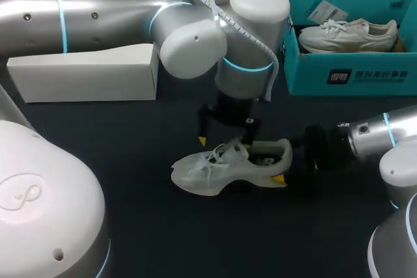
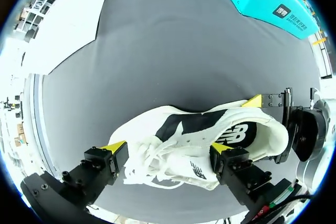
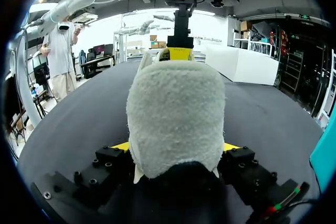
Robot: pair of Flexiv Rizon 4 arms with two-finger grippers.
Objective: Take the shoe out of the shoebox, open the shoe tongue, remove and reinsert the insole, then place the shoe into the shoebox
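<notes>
A white shoe (image 1: 208, 170) stands upright on the black table, toe toward my left. My right gripper (image 1: 285, 164) comes in from the right and is shut on the shoe's heel; in the right wrist view the fuzzy heel (image 3: 176, 114) fills the space between its fingers (image 3: 176, 145). My left gripper (image 1: 225, 140) hangs over the laces and collar, pointing down, open. In the left wrist view the laced part of the shoe (image 2: 199, 135) lies between its wide-spread fingers (image 2: 167, 148). The insole is visible inside the shoe.
A teal shoebox (image 1: 352, 76) stands at the back right with a second white shoe (image 1: 348, 34) inside. A white box (image 1: 85, 73) lies at the back left. My left arm's elbow (image 1: 195, 37) looms over the table's middle.
</notes>
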